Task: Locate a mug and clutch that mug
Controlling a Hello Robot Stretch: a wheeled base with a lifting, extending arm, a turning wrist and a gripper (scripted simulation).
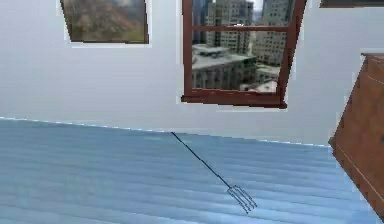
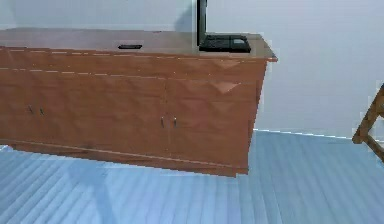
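In the forward view a blue plank floor point(image 1: 130, 170) runs to a white wall point(image 1: 110, 80). On that floor lies a thin dark pitchfork point(image 1: 215, 172), its tines toward the near side. In the arm side view a long wooden sideboard point(image 2: 130, 100) stands against the wall. A small dark flat object point(image 2: 130, 46) lies on its top, and a dark flat base with an upright dark panel point(image 2: 222, 40) stands near its right end.
A red-framed window point(image 1: 240, 50) with a city view and a framed picture point(image 1: 105, 20) hang on the far wall. A wooden cabinet side point(image 1: 365, 120) stands at the forward view's right edge. A wooden furniture leg point(image 2: 372, 120) shows at the arm side view's right.
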